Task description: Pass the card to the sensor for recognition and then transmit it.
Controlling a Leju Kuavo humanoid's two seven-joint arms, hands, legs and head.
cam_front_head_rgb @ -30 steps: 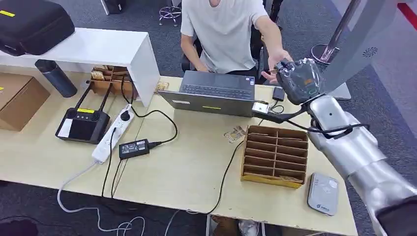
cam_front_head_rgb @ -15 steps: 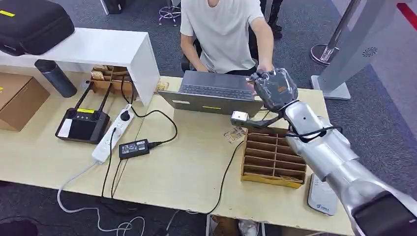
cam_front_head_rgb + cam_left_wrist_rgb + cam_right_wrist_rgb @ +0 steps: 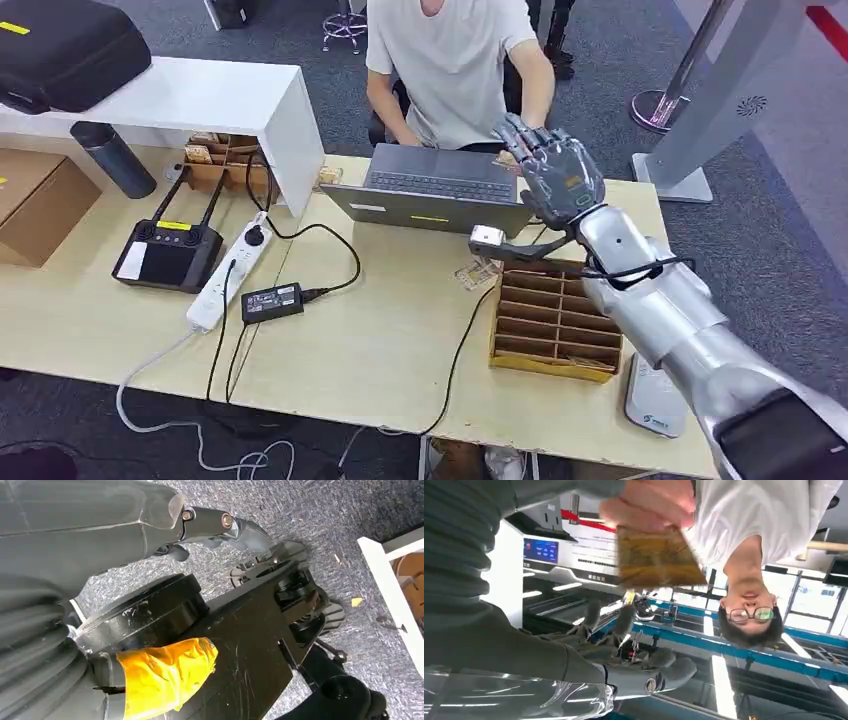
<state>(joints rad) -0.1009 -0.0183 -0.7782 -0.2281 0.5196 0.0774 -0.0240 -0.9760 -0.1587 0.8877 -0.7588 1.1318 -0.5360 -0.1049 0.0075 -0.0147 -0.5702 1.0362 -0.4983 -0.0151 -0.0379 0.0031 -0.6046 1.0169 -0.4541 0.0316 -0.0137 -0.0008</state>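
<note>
Brown and worn, 1 card (image 3: 656, 555) sits pinched in a person's hand (image 3: 651, 502) in the right wrist view, apart from the robot's fingers (image 3: 624, 622); any print on it is too blurred to read. The right hand (image 3: 555, 175) is raised above the far edge of the table (image 3: 380, 350), near the corner of 1 grey laptop (image 3: 430, 195), its fingers spread apart and holding nothing. The left hand (image 3: 150, 525) hangs over grey carpet, and its fingers are too little seen to tell how they lie. 1 person in a white shirt (image 3: 455, 60) sits behind the laptop. On the table lie 1 grey card reader (image 3: 655, 400) with a small blue mark that cannot be read, 1 wooden slotted tray (image 3: 555, 315), 1 black controller (image 3: 168, 250) with 2 antennas and a yellow label, 1 white power strip (image 3: 225, 275) and 1 black power adapter (image 3: 272, 301). 1 cardboard box (image 3: 40, 200) stands at the left end.
</note>
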